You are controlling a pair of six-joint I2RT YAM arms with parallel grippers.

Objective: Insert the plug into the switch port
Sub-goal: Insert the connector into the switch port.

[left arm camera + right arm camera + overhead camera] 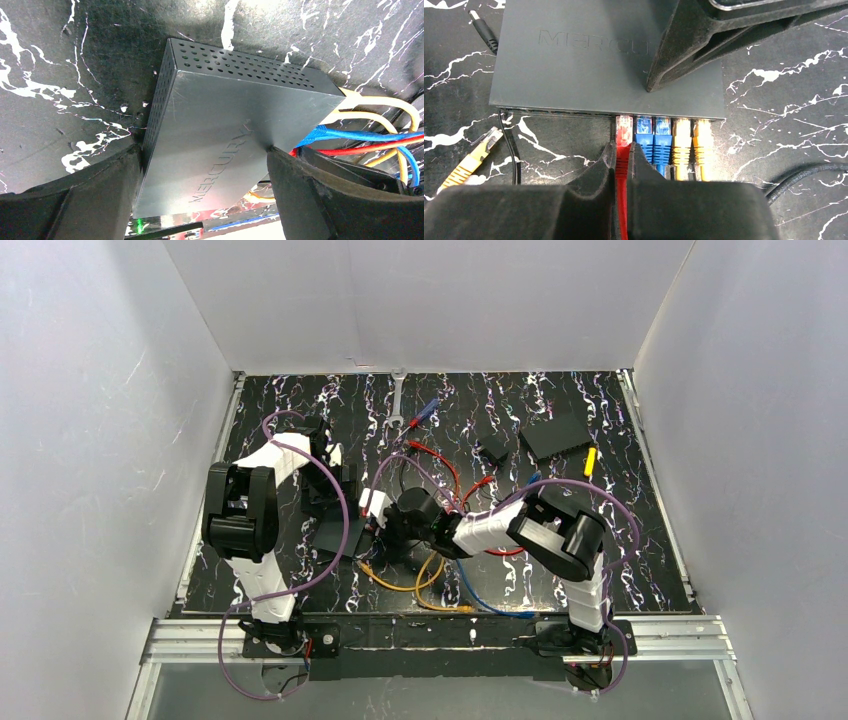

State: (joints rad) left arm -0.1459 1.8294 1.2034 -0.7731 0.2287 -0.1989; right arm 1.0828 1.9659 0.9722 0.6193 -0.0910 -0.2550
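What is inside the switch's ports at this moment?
Two blue plugs and two yellow plugs sit in the port row of the switch. The red plug pinched by the right gripper is only at the mouth of its port, not yet inserted.

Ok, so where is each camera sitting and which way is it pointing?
Top external: above and behind the bases, looking down on the table; the left arm and right arm show.
Left wrist: on the left arm, looking down at the switch top; the left gripper, fingers spread, frames it.
Right wrist: low over the table, facing the switch's port edge; the right gripper pinches the red plug.
Shared: both wrist views show the switch, the blue cables and yellow cables.
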